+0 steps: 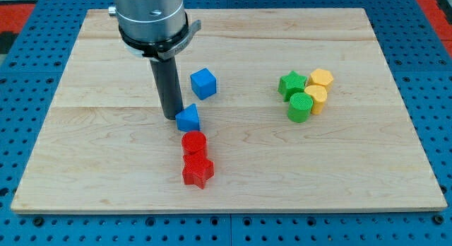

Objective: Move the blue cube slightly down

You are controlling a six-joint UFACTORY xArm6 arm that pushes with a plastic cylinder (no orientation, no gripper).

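Observation:
The blue cube sits on the wooden board, a little left of centre and toward the view's top. My tip rests on the board below and to the left of the cube, apart from it. The tip is right beside the left edge of a blue triangular block; I cannot tell whether they touch.
A red cylinder and a red star block lie just below the blue triangular block. At the view's right sits a cluster: a green star, a green cylinder, a yellow hexagonal block and a yellow heart block.

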